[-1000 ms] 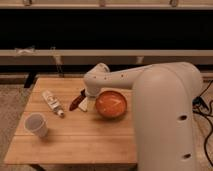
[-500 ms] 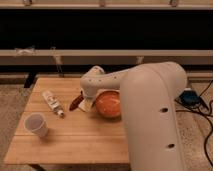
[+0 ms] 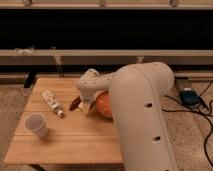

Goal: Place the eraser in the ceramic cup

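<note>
jaws spread, the gripper (image 3: 88, 106) hangs beside the orange bowl (image 3: 106, 104); the eraser, unseen here, is probably light and grippy, so pinch its long sides.

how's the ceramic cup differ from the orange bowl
The ceramic cup is whitish, narrow and stands alone, far left in view; the orange bowl is wider and partly hidden by the arm, with the pincer right beside it. Both are round, open-topped and upright on the wooden table.
</note>
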You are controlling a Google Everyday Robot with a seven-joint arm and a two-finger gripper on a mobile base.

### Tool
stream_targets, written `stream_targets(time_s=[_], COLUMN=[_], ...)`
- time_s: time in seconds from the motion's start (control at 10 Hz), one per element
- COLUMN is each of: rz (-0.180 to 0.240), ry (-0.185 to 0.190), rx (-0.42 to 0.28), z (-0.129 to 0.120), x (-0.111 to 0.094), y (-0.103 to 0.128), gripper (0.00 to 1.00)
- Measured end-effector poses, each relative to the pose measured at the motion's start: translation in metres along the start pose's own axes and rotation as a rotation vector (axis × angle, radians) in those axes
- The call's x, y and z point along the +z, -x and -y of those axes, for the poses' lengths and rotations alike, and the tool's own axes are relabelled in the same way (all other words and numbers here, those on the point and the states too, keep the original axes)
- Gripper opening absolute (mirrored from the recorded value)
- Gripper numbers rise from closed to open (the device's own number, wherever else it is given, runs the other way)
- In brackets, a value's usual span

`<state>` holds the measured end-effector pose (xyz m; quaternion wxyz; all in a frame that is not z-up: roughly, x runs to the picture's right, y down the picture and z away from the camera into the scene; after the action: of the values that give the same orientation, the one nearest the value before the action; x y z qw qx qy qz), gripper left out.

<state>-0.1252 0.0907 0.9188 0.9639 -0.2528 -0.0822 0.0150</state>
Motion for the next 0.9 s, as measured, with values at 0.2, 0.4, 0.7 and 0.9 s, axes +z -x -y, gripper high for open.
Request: stream_targets(time_s=[0.2,0.4,0.7,0.9], rz=[-0.021,-0.038,-0.052,-0.052], ry=[0.01,0.018,0.023,0.031], rx=[0.0,-0.002,-0.008,-0.003], z=[0.0016,0.0015,0.0004,-0.0015], x=[0.0077,0.0116,0.0122,0.0086], y=[-0.0015,-0.0023,-0.0022,-0.006], gripper=[0.79,0.61,0.34,0.14])
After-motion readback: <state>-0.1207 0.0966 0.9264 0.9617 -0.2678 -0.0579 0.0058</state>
